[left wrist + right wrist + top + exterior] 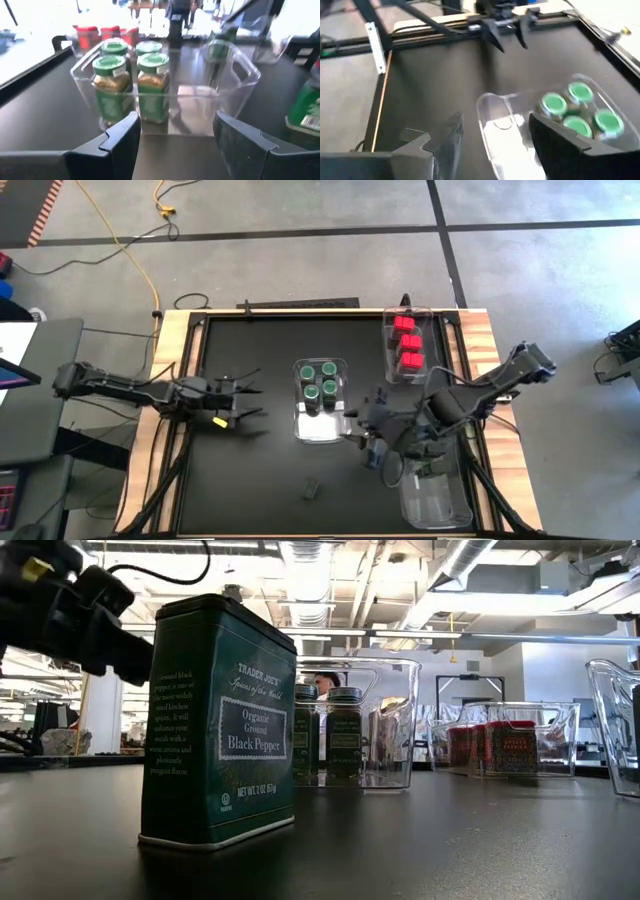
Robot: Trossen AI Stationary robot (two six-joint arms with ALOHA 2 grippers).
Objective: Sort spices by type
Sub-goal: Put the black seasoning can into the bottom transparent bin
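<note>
While the left gripper is held partly open and empty, well short of the middle bin, the black pepper tin stands loose near both grippers; the right gripper, also half-open and empty, should be lowered squarely over it.

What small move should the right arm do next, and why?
Probably move its open right gripper toward the pepper tin. The tin stands alone on the table, outside any bin, while the green jars and red boxes are already in bins.
</note>
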